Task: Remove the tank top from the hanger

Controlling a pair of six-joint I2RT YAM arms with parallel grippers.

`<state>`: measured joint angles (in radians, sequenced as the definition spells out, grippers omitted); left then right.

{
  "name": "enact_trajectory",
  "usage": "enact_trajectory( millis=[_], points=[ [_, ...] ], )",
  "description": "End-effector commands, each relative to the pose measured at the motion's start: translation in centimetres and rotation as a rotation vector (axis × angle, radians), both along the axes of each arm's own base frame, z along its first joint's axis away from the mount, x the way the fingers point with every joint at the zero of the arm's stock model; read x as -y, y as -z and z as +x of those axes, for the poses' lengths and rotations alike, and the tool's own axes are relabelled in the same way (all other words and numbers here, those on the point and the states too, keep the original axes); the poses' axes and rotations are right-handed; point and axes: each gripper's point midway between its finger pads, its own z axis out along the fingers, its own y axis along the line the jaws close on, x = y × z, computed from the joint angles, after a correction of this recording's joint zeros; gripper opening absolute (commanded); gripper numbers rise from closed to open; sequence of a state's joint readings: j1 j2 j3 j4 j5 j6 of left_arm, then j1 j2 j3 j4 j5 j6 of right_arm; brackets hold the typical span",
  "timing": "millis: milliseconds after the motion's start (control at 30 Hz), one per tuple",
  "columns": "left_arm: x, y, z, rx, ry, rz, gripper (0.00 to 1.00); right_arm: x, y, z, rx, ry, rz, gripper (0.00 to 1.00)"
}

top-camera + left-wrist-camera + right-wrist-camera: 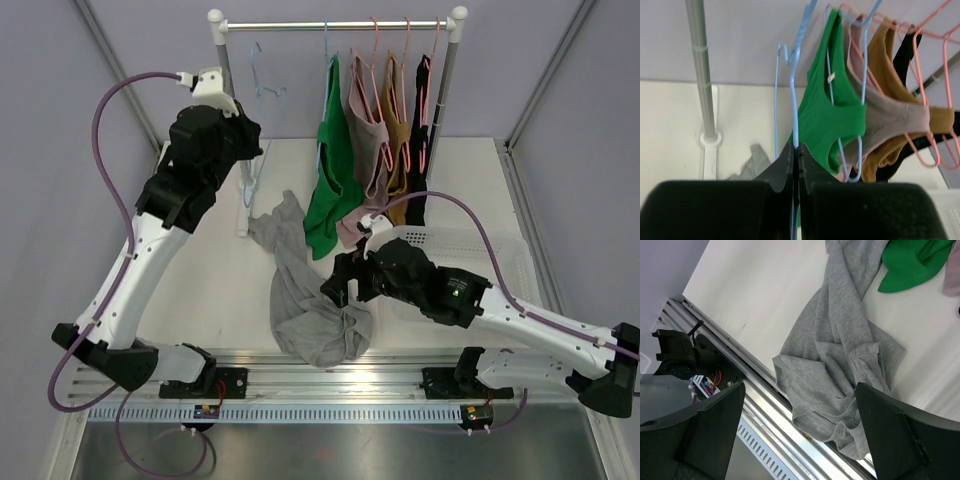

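At the near edge of the white table (225,290), the crumpled grey jersey tank top (312,315) lies in a heap, its upper end trailing back toward the clothes rack. The left gripper (796,150) is pressed together on the thin light-blue wire hanger (794,100), held raised beside the rack. The right gripper (800,412) hangs spread wide over the cloth and holds nothing.

The garment looks free, so the step in hand is probably reaching down to grasp it. The right arm should come down and close on the cloth. The left should hang the hanger on the rail, off the green tank top (832,110) hanging beside it.

The left wrist view shows the pinch on the wire, which the arm hides from overhead. Only the overhead view shows the whole garment, though I cannot tell whether a strap is caught.
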<state>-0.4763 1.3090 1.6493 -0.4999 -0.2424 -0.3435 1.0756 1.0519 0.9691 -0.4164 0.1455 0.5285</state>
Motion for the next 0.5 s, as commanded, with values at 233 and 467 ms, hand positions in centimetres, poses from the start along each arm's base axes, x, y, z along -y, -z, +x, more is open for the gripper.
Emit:
enact_trajectory(
  millis=[233, 467],
  points=[
    [0.1, -6.2, 7.1, 0.157, -0.105, 0.058, 0.00, 2.5, -0.3, -0.6, 0.042, 0.034, 0.019, 1.00],
    [0.3, -5.5, 10.7, 0.151, -0.124, 0.060, 0.00, 2.4, 0.2, -0.9, 0.033, 0.019, 0.021, 1.00]
  ],
)
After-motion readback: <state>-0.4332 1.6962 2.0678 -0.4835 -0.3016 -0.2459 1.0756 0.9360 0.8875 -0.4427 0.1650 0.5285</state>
